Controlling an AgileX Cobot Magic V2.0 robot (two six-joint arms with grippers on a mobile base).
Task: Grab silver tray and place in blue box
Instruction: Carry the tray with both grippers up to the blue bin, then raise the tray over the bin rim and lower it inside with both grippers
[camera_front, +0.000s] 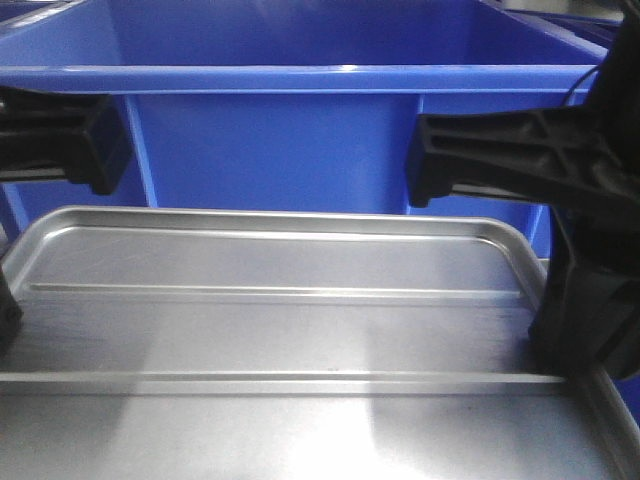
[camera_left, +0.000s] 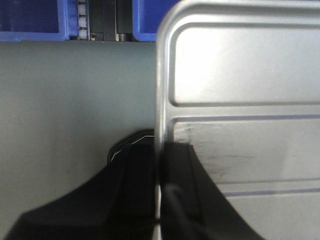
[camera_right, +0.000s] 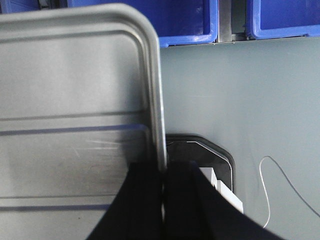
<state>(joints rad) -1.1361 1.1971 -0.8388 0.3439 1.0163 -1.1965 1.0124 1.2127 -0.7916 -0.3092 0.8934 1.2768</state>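
Note:
The silver tray (camera_front: 300, 330) fills the lower half of the front view, level, with its two long ridges running across. Behind it stands the blue box (camera_front: 270, 150), whose thick rim runs above the tray's far edge. My left gripper (camera_left: 160, 145) is shut on the tray's left rim (camera_left: 161, 90), one finger on each side of the rim. On the opposite side my right gripper (camera_right: 164, 167) is shut on the right rim (camera_right: 157, 100). In the front view the right gripper (camera_front: 570, 320) shows at the tray's right edge, and the left one is mostly cut off at the frame's left edge.
A flat grey surface (camera_left: 75, 100) lies beside the tray in both wrist views. Blue crate rims (camera_right: 200, 30) with a gap between them line its far side. A black recessed plate with a white block (camera_right: 220, 175) and a thin white wire (camera_right: 280, 175) lie right of the tray.

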